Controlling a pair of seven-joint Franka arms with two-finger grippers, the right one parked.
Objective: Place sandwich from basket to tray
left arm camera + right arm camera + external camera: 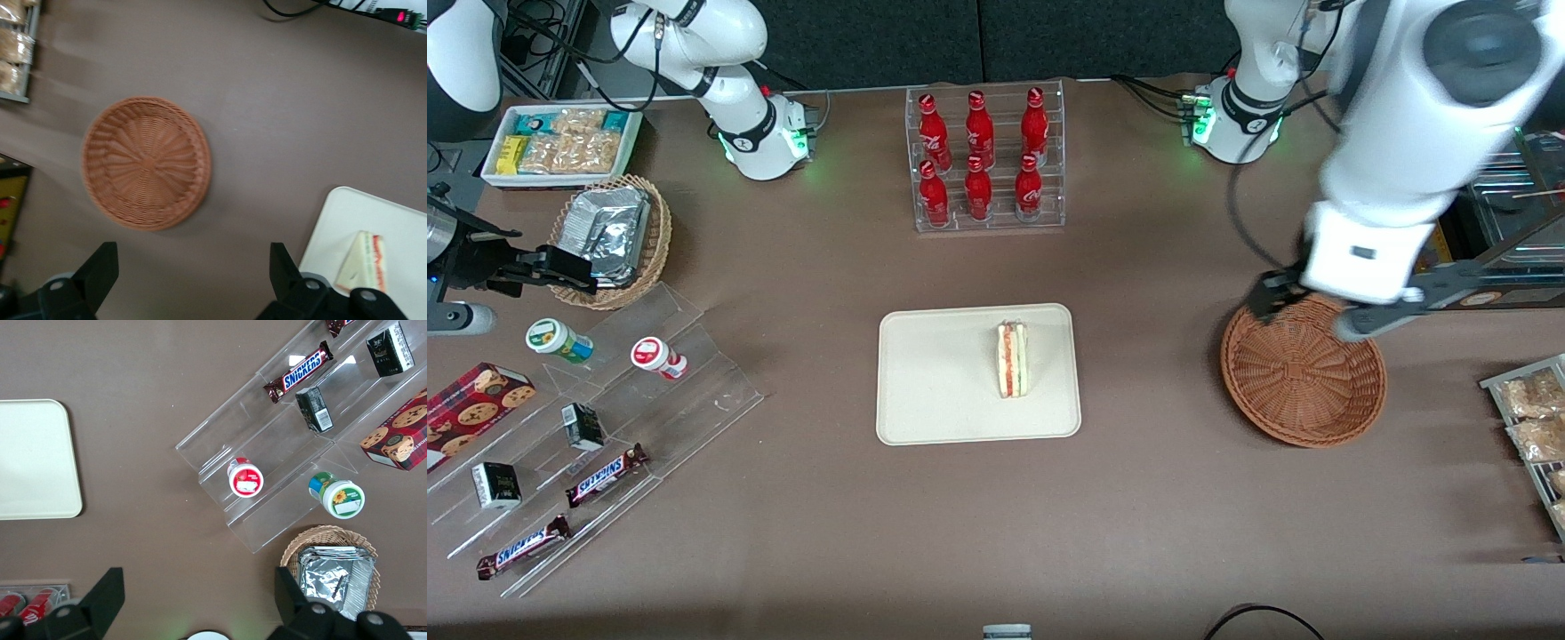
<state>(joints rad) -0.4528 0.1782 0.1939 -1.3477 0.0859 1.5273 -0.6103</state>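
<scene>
The sandwich (1012, 359) lies on the tray (934, 418), so the job looks done. The claw (193, 273) hangs wide open and holds nothing, up above the basket (1303, 382). Next, the arm only needs to move away.

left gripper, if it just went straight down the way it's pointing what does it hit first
Probably bare table just beside the basket, which is empty. The gripper hangs open above that spot; depth is unclear. The sandwich already lies on the tray.

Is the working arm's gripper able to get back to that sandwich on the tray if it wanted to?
Probably yes. The gripper hangs open above the empty basket; bare table separates it from the tray, and nothing covers the sandwich.
</scene>
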